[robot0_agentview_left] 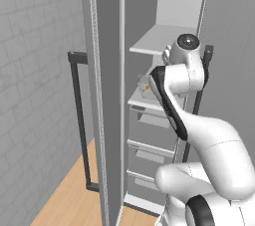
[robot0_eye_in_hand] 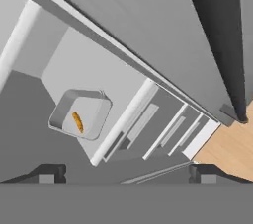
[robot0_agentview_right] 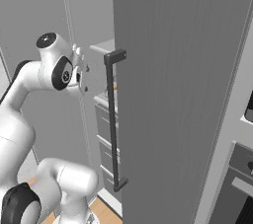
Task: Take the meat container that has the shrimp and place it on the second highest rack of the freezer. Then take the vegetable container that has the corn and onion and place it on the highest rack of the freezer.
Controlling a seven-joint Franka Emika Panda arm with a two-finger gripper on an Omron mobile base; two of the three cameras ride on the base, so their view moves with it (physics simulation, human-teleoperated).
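Freezer (robot0_agentview_left: 107, 95) stands open, its door swung out toward the near left in the left base view, with the long dark bar handle (robot0_agentview_left: 79, 120) on the door's outer face. Inside: two pale shelves over a stack of grey drawers (robot0_agentview_left: 149, 145). Highest rack (robot0_agentview_left: 159, 41) is bare in what shows of it. On the second rack (robot0_agentview_left: 144, 103) sits the meat container (robot0_eye_in_hand: 81, 114), a small grey tray with rounded corners, set near the shelf's front edge; in the left base view only a corner of it (robot0_agentview_left: 144, 84) shows beside the arm. The shrimp (robot0_eye_in_hand: 77, 122) lies inside it, one small orange curved piece on the tray floor. Gripper (robot0_eye_in_hand: 126, 171) is released: in the hand view both dark fingertips stand wide apart at the bottom, nothing between them, and the container sits apart from them, resting on the shelf on its own. The hand looks down past the shelf's front lip to the drawer fronts (robot0_eye_in_hand: 163, 129) and a patch of wooden floor (robot0_eye_in_hand: 227, 144). In the right base view the arm's wrist (robot0_agentview_right: 59, 70) is up at shelf level just outside the cabinet opening, left of a neighbouring grey door and its dark handle (robot0_agentview_right: 112, 119); a dab of orange (robot0_agentview_right: 115, 87) shows on the shelf behind that handle. Whether the fingers are inside the cabinet cannot be told from the base views.
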